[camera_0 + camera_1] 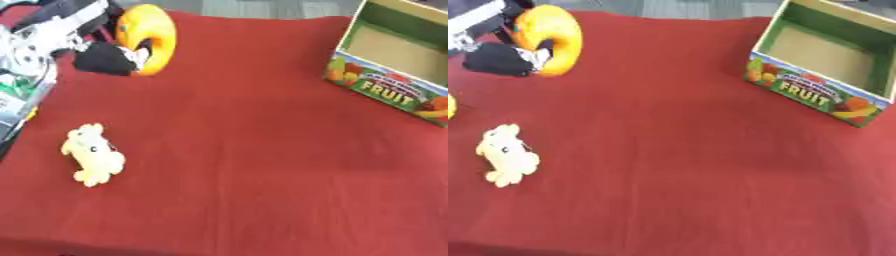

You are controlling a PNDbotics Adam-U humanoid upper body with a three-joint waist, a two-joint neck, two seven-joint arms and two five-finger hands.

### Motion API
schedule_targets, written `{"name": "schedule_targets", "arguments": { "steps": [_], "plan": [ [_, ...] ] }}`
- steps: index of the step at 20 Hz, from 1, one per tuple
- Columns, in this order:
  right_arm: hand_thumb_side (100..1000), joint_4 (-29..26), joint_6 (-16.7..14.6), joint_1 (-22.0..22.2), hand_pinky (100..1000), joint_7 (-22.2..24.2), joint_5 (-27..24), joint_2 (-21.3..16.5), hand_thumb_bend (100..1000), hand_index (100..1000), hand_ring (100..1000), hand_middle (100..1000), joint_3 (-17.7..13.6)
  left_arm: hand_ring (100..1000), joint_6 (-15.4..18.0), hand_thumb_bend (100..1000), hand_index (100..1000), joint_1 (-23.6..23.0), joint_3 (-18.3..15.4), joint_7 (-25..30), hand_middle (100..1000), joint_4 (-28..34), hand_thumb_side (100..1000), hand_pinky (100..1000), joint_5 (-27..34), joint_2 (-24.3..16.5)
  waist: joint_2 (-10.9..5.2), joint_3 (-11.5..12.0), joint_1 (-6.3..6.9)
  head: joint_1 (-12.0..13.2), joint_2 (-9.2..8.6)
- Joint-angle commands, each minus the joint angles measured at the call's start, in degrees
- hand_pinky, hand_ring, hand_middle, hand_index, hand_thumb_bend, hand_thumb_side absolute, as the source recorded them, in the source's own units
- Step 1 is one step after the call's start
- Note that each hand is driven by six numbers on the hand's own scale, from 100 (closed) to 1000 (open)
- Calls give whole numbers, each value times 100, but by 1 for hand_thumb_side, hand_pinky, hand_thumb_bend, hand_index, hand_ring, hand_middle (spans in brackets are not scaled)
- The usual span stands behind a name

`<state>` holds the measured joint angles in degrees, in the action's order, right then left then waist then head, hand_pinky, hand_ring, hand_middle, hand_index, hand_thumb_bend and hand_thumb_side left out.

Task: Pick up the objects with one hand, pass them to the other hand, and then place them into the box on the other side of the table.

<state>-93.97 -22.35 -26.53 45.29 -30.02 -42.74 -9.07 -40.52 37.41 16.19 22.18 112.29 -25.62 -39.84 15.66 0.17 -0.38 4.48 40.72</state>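
Note:
My left hand is at the upper left, its black fingers curled round a yellow-orange ring-shaped toy held upright well above the red cloth. A small pale-yellow plush animal lies on the cloth at the left, well below the hand. The open cardboard box printed FRUIT stands at the far right, its green inside showing nothing in it. My right hand shows in neither view.
A red cloth covers the table. My left arm, silver and black, runs along the left edge. A small yellow thing peeks in at the left edge of the right eye view.

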Motion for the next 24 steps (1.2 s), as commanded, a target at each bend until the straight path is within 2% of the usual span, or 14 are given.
{"name": "schedule_targets", "arguments": {
  "steps": [1, 8, 18, 24],
  "plan": [
    [363, 56, -748, -236, 1000, 667, 97, -231, 100, 1000, 1000, 874, 162, 653, 67, 100, 438, 27, 18, -346, 518, 201, 379, 639, 150, 109, -146, 27, -19, -98, 15],
    [306, 280, -944, -645, 1000, 667, 494, -156, 100, 1000, 1000, 885, 598, 651, 385, 100, 438, 19, 226, -942, 513, 230, 429, 634, 383, 449, -139, 96, -50, -292, 19],
    [299, 688, -1342, -1044, 1000, 667, 1346, 73, 100, 1000, 1000, 897, 1199, 651, 627, 100, 440, -8, 438, -1372, 509, 89, 459, 630, 488, 881, -126, 173, -79, -473, -24],
    [318, 879, -1586, -1224, 1000, 667, 1748, 211, 100, 1000, 1000, 899, 1510, 651, 977, 100, 440, -7, 597, -1652, 507, -106, 475, 631, 553, 1116, -131, 211, -97, -558, -59]
  ]
}}
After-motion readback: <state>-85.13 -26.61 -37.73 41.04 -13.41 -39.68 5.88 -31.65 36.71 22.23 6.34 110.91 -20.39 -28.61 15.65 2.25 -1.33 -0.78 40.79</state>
